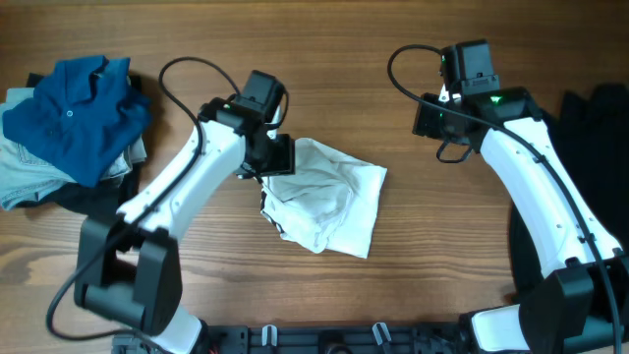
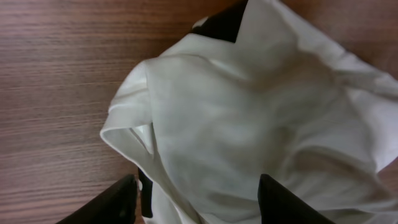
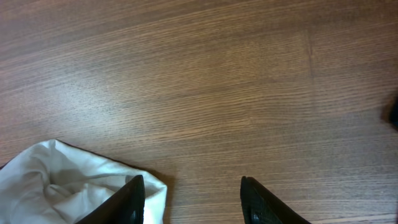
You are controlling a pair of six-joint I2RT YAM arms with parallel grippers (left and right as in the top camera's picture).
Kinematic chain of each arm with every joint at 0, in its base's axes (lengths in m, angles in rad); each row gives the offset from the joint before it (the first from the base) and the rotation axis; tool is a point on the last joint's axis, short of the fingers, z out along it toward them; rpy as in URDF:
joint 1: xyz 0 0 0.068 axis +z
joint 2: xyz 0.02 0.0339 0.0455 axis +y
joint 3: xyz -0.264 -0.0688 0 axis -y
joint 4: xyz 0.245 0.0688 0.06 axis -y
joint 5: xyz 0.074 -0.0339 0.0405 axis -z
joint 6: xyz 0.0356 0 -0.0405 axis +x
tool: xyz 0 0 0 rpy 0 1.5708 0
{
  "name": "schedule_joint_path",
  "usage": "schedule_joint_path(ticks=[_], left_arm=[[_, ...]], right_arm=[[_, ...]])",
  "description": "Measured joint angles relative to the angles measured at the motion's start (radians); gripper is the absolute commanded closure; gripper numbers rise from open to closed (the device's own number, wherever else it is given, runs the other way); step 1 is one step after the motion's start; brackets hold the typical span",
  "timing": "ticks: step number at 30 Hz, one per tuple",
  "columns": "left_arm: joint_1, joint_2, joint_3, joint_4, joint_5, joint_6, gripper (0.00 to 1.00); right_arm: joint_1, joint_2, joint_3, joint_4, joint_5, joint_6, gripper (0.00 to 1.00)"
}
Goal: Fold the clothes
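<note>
Well, we see the white shirt (image 1: 329,197) lying in a crumpled lump in the middle of the wooden tabletop (image 1: 344,49). It is not flat, and it has lots of bumps and folds. In the left wrist view a small black patch (image 2: 224,22) shows at one edge of the shirt. The left claw (image 2: 198,190) is at the far left edge of the shirt. Its two fingers (image 2: 118,199) are spread wide apart, and white cloth lies between them, but they are not pinching it. We cannot tell if the fingers touch the cloth. The right claw (image 3: 193,190) is a little way to the right of the shirt and farther back, over bare wood. Its fingers (image 3: 261,199) are apart too, and there is nothing between them but tabletop. One corner of the shirt shows just beside its left finger in the right wrist view. Far off at the left end of the tabletop we see a blue polo shirt (image 1: 74,113) on top of some pale clothes (image 1: 20,182). At the right end there is a heap of black cloth (image 1: 600,128). Both piles are well apart from the white shirt.
</note>
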Motion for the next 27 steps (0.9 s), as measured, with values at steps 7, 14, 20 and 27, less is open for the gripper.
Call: schedule_joint_path(ticks=[7, 14, 20, 27], left_arm=[[0.071, 0.105, -0.005, 0.003, 0.223, 0.132, 0.72], [0.072, 0.106, -0.005, 0.001, 0.439, 0.229, 0.96], [0.066, 0.092, -0.005, 0.002, 0.570, 0.243, 0.96], [-0.052, 0.031, -0.002, 0.122, 0.609, 0.212, 0.96]], right_arm=[[0.000, 0.000, 0.000, 0.000, 0.000, 0.000, 0.52], [0.000, 0.000, 0.000, 0.000, 0.001, 0.000, 0.50], [0.000, 0.000, 0.000, 0.000, 0.014, 0.000, 0.50], [-0.007, 0.000, 0.000, 0.000, 0.042, 0.037, 0.51]])
